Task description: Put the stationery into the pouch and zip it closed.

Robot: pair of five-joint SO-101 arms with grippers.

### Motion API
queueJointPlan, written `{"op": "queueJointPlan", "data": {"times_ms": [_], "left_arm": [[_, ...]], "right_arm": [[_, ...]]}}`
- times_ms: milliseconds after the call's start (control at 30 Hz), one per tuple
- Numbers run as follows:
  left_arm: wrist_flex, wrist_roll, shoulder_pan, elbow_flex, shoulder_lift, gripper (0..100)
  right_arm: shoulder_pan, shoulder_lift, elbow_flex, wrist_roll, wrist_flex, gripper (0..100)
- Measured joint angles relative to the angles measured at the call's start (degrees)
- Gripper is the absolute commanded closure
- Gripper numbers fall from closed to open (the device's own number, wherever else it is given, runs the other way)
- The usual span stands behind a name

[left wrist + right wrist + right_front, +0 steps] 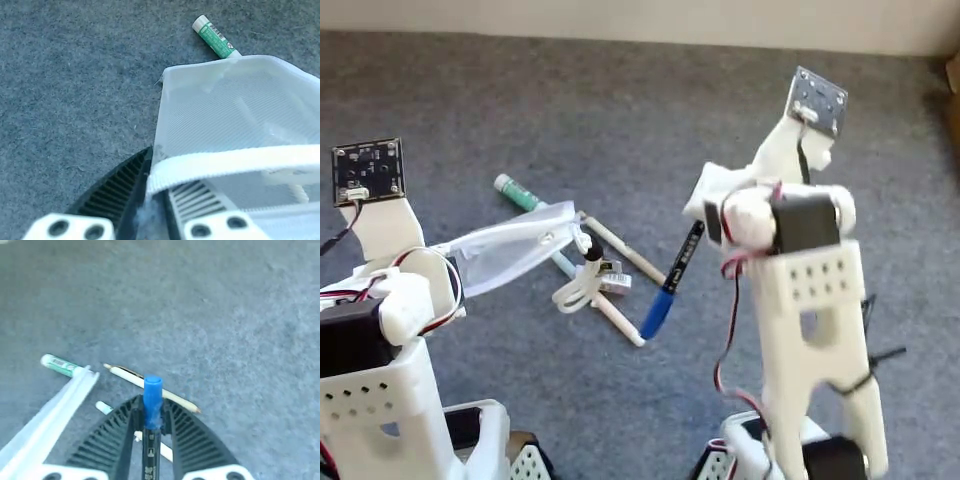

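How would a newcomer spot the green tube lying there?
Find the white mesh pouch held up by the left gripper. Poking out from behind its far edge is a short tube. It alone is green with a white cap; the nearby pens are slimmer.

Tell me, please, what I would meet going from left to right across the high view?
left arm → mesh pouch → blue-capped marker → right arm. The glue stick and the loose pens overlap these, so I leave them out.
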State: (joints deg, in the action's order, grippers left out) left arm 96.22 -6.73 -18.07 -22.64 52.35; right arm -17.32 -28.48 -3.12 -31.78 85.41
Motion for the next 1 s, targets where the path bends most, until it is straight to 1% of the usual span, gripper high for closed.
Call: {"op": "queueJointPlan", "data": {"times_ms": [400,600,667,800,1000], "left_arm": [[-0.79,0.00,0.00,0.00,-0.62,99],[-1.05,0.00,0.00,0.00,-0.88,99],[-1.05,0.00,0.00,0.00,-0.88,99],[-1.05,0.00,0.00,0.00,-0.88,99],[-1.05,0.00,0.00,0.00,-0.88,99]], "right_arm": [[-3.78,-27.43,-19.69,0.00,-20.40,99.3],[-9.32,-37.01,-25.67,0.26,-28.57,99.3],[-10.90,-38.33,-25.85,2.37,-30.07,99.3],[-15.56,-40.18,-25.85,9.05,-32.88,99.3],[-24.70,-43.43,-25.85,17.93,-39.47,99.3]]}}
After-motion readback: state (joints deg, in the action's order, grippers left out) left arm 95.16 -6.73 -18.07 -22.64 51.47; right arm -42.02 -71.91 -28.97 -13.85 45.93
